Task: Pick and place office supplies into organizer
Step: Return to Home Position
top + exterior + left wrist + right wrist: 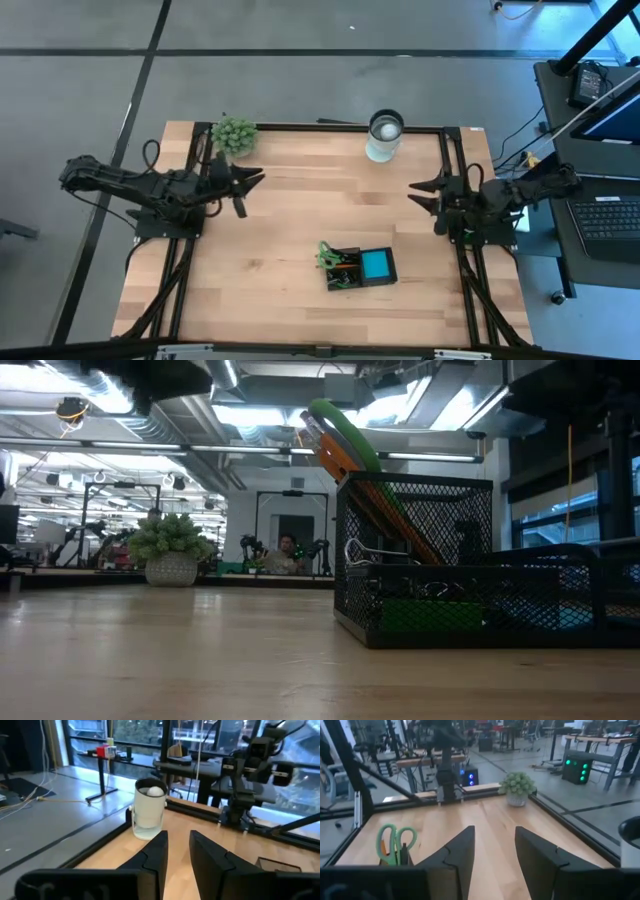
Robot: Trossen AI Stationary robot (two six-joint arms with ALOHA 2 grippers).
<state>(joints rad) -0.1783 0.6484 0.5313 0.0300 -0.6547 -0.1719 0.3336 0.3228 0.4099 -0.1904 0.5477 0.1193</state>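
Observation:
The organizer point(358, 266), a black mesh tray, stands on the table's near middle. In it are a blue note pad point(378, 264), green-handled scissors point(327, 255) and orange pencils point(340, 460) that lean up out of its taller compartment point(415, 550). My left gripper point(252, 185) hovers above the table's left side, pointing level toward the right, open with nothing between its fingers point(178, 837). My right gripper point(416, 192) hovers over the right side, pointing level toward the left, also open and empty point(495, 831). Both are well clear of the organizer.
A fuzzy green plant ball in a pot point(233, 135) stands at the far left corner. A white round cup point(385, 135) stands at the far edge, right of the middle. Bare wood lies between the two grippers. A black frame point(300, 126) runs along the table's edges.

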